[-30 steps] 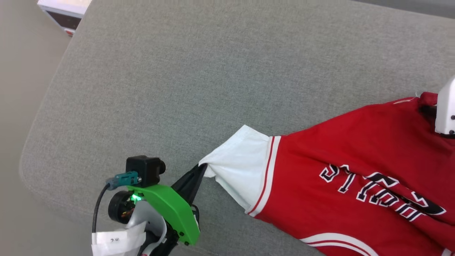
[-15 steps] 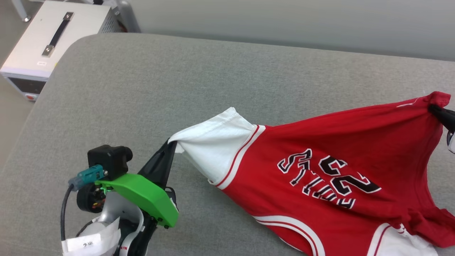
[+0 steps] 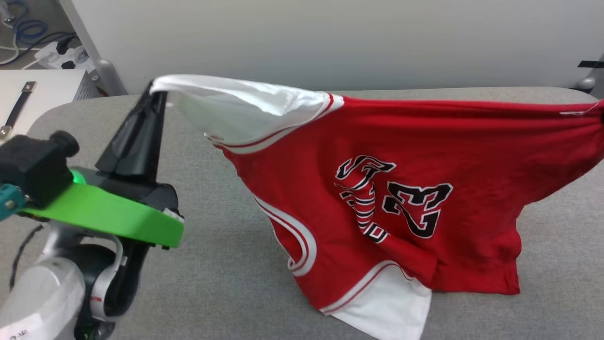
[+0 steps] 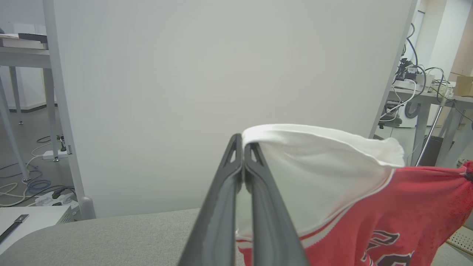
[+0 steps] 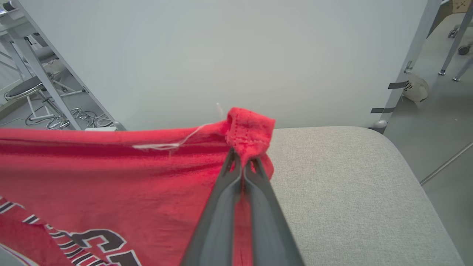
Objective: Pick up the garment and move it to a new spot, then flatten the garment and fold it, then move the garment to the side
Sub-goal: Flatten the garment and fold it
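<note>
**Item:** garment. A red jersey T-shirt with white short sleeves and red-white striped trim. It carries a black, white-outlined print; "23" is legible, while the lettering beside it is creased and unreadable.

**Location:** lifted above the grey cushion. Its upper edge is drawn taut from over the cushion's left end to over its right end. The body hangs down as a sheet, print side towards the head camera. The lowest red edge and the second white sleeve appear to rest on the cushion's near part.

**Left end effector**: raised over the cushion's left end, fingers pointing roughly level. The two dark fingers are pressed together, pinching the cuff edge of the white sleeve.

**Right end effector**: above the cushion's right end. Its fingers are closed tight on a bunched red corner of the garment, and a loose white thread trails along the fabric just beside them.

**Surroundings:** a white partition stands behind the cushion's far edge. A white box with a black handle sits beyond the cushion's far left corner.
</note>
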